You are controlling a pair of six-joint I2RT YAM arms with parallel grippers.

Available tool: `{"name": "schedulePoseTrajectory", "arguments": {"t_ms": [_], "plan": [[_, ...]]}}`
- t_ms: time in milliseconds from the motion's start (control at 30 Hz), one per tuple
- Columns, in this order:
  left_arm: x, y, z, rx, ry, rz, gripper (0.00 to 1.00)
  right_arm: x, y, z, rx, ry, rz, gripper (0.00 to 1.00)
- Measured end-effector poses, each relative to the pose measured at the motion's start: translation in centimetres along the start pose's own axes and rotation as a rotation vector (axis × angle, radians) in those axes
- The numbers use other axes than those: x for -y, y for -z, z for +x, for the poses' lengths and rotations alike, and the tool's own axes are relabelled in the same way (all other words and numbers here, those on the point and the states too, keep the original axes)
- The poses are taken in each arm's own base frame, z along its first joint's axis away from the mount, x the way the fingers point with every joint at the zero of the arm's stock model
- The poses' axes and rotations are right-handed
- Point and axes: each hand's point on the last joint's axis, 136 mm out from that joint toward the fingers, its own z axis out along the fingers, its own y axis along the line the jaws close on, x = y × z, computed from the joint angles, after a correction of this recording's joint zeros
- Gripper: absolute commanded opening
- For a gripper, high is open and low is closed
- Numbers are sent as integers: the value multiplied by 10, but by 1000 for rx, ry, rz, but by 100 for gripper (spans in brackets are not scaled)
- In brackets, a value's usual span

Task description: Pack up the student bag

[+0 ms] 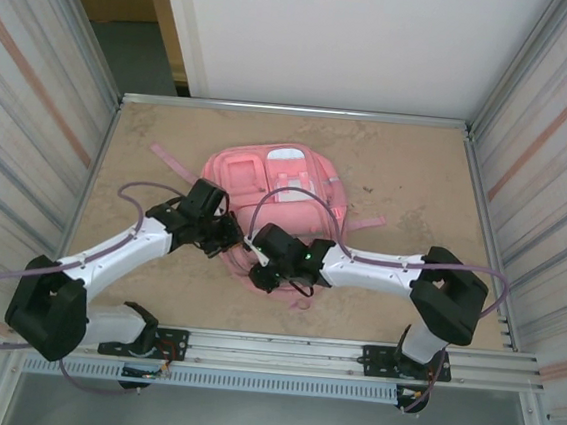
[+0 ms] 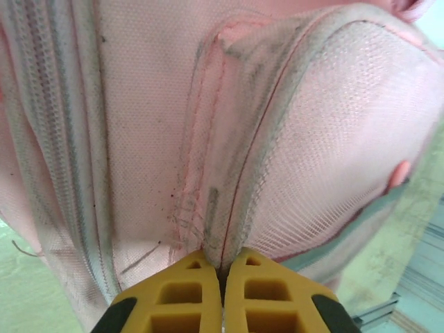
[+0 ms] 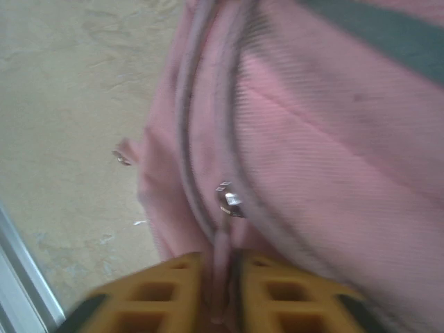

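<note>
The student bag [image 1: 277, 177], a pink backpack with white and light-pink pocket patches, lies flat in the middle of the table. My left gripper [image 1: 233, 238] is at its near edge. In the left wrist view the yellow fingers [image 2: 222, 267] are shut on a stitched seam of the bag's pale mesh panel [image 2: 333, 139]. My right gripper [image 1: 258, 267] sits just beside it at the same near edge. Its fingers [image 3: 220, 267] stand slightly apart, with the pink zip pull strap [image 3: 220, 246] lying loose between them below the silver slider [image 3: 230, 201].
A pink strap [image 1: 173, 162] trails left of the bag and another [image 1: 368, 224] trails right. Metal walls line both sides of the tan table [image 1: 418, 175]. A rail [image 1: 350, 355] runs along the near edge.
</note>
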Motion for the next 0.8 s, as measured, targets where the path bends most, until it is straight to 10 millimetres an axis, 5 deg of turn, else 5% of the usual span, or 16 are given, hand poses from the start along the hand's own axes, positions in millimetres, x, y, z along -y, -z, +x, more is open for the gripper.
{"name": "schedulePoseTrajectory", "arguments": {"t_ms": [333, 633, 800], "plan": [[16, 4, 9, 27, 28, 37, 0, 0, 9, -3, 33, -95, 8, 38], [22, 3, 12, 26, 37, 58, 0, 19, 11, -3, 92, -246, 174, 0], [26, 8, 11, 37, 31, 76, 0, 26, 18, -6, 144, -306, 228, 0]]}}
